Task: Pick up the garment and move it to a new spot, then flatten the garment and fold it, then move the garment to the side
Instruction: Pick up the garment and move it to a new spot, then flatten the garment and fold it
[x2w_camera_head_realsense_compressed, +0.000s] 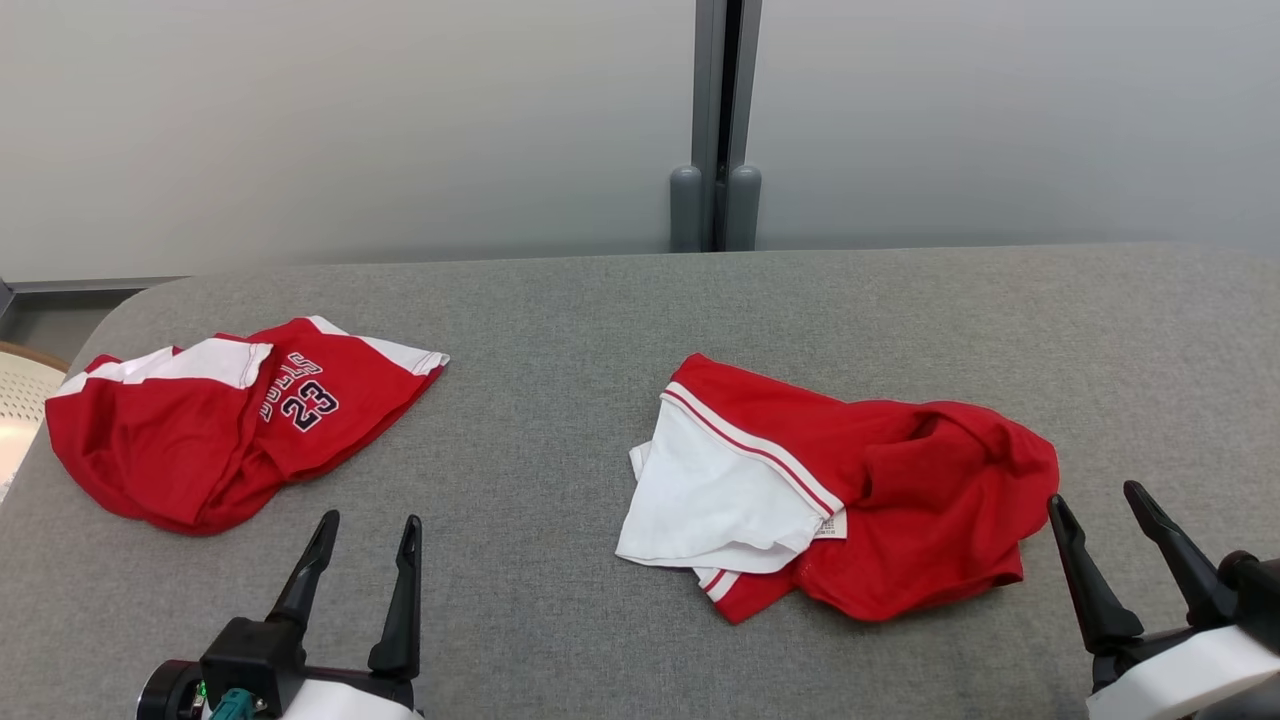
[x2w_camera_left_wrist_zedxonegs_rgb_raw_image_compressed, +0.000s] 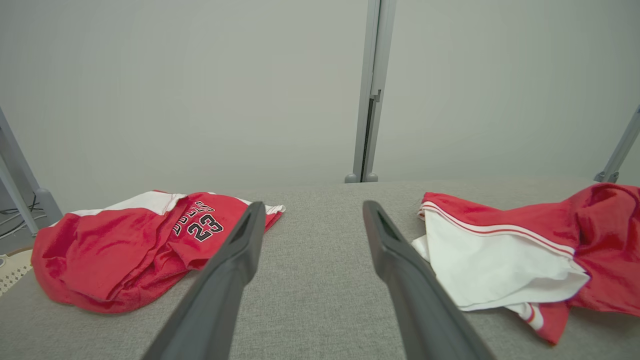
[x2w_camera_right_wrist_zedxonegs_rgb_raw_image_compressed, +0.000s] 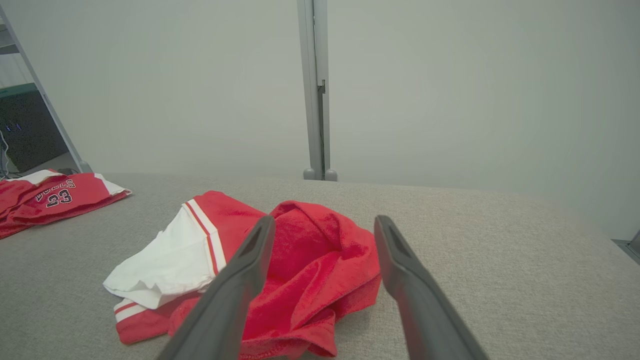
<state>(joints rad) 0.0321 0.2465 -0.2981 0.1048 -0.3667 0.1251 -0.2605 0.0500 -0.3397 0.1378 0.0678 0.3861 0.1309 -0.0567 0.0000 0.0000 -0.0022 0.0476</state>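
While both arms sit low at the near edge, the left gripper (x2w_camera_head_realsense_compressed: 371, 518) points its two long dark fingers away over bare cloth, spread wide and holding nothing. The right gripper (x2w_camera_head_realsense_compressed: 1093, 494) is likewise spread and empty, fingers leaning left, just beside the right edge of the crumpled red-and-white cloth garment (x2w_camera_head_realsense_compressed: 900, 480). That garment lies right of centre on the grey woven-fabric tabletop (x2w_camera_head_realsense_compressed: 560, 330), with a white panel with red-striped trim on its left side. Two garments lie here: the second, a red-and-white jersey piece printed 23 (x2w_camera_head_realsense_compressed: 220, 430), sits well apart at the left, loosely bunched. Behind is a smooth pale grey wall (x2w_camera_head_realsense_compressed: 400, 120), split by a grey metal post (x2w_camera_head_realsense_compressed: 718, 120).
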